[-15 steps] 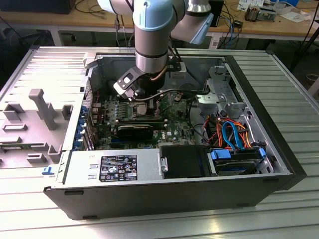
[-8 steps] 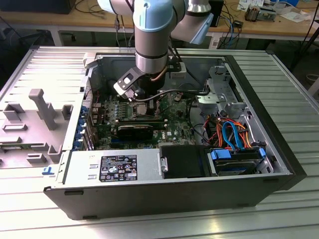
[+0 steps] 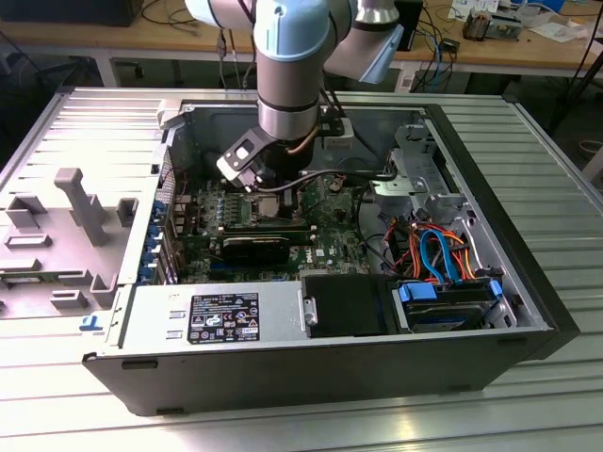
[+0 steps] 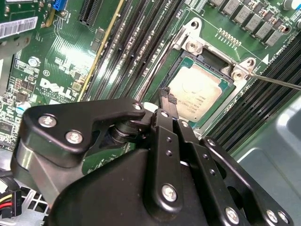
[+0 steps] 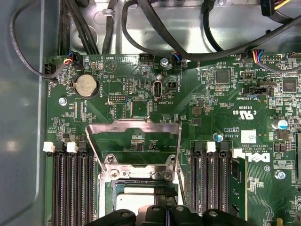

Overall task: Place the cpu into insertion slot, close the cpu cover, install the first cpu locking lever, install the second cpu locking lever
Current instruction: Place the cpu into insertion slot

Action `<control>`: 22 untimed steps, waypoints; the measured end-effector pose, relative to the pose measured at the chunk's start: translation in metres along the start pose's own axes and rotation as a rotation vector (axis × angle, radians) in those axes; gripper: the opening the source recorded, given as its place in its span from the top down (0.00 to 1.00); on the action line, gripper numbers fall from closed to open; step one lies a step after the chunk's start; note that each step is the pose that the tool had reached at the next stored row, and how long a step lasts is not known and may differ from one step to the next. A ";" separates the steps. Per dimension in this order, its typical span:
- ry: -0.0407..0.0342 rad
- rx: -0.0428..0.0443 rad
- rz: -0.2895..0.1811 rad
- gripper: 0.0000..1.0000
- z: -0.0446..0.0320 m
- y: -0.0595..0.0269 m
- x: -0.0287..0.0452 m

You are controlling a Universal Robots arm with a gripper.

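Observation:
The cpu lies flat in the motherboard's socket, its dull silver top showing in both wrist views. The cpu cover, a thin silvery frame with a square window, is swung open away from the socket. My gripper hovers at the cpu's edge with its black fingers pressed together and nothing between them. In the exterior view the gripper is down inside the computer case over the socket. A thin locking lever sticks out beside the socket, unlatched.
Black memory slots flank the socket on both sides. Black cables run along the case wall past the board's edge. A power supply, a drive bay with blue and orange cables and the case walls hem in the board.

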State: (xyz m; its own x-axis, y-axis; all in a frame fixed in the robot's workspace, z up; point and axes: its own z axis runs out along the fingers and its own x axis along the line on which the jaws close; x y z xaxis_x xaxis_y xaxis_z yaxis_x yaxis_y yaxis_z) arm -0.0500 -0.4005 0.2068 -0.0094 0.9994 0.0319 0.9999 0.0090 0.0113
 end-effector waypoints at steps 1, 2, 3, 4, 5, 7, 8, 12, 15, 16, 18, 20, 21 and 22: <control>-0.0002 0.0000 0.000 0.89 0.0003 0.0004 0.0000; -0.0003 0.0001 0.000 0.89 0.0005 0.0008 -0.0001; -0.0003 0.0001 0.000 0.89 0.0008 0.0014 -0.0001; -0.0002 0.0001 0.000 0.89 0.0011 0.0018 -0.0001; 0.0000 0.0000 0.000 0.89 0.0013 0.0024 -0.0001; 0.0007 -0.0006 0.000 0.89 0.0002 0.0026 0.0002; 0.0003 -0.0005 0.000 0.89 -0.0032 0.0026 0.0002; -0.0004 -0.0001 0.000 0.89 -0.0180 0.0027 0.0006; -0.0003 -0.0004 0.000 0.89 -0.0194 0.0026 0.0007; -0.0003 -0.0005 0.000 0.89 -0.0194 0.0025 0.0006; -0.0005 -0.0003 0.000 0.89 -0.0195 0.0024 0.0006; -0.0009 -0.0003 0.000 0.89 -0.0195 0.0013 0.0015; -0.0006 -0.0003 0.000 0.89 -0.0185 -0.0006 0.0048; -0.0023 -0.0003 0.000 0.89 -0.0182 -0.0011 0.0068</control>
State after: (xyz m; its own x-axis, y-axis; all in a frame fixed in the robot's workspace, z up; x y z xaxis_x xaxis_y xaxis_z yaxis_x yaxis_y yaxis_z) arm -0.0514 -0.3943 0.2252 -0.0094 0.9995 0.0296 0.9999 0.0091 0.0116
